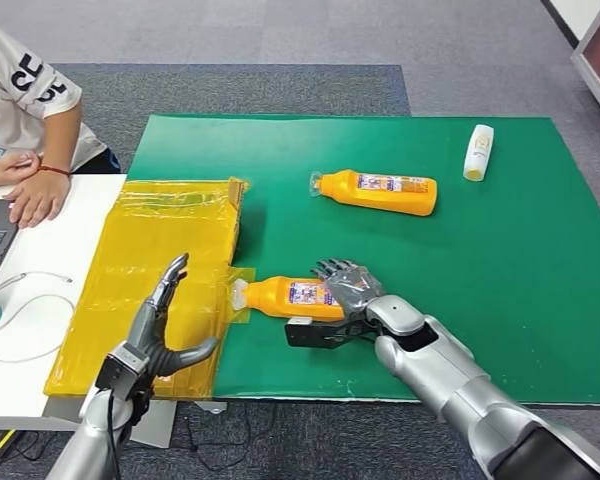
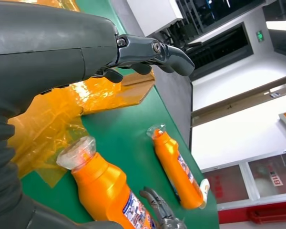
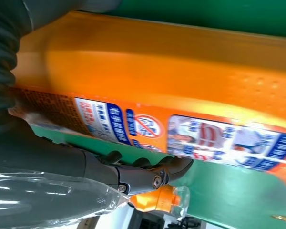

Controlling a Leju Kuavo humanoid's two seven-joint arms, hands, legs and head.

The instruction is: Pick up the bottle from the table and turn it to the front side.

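The left hand [image 1: 160,335] floats over the yellow plastic sheet [image 1: 161,250] by the green mat [image 1: 508,260], its fingers spread apart and holding nothing. Just past it, the near orange bottle [image 1: 289,297] lies flat on the green mat, long side going left to right, with its cap end touching the yellow sheet's edge. The right hand [image 1: 348,290] is open at the bottle's other end. Farther back on the mat lies a second orange bottle [image 1: 376,191], its cap also pointing left. A small white bottle [image 1: 478,152] lies near the mat's far right corner.

A prohibition sign (red, crossed circle) marks the bottle's label [image 3: 148,126].
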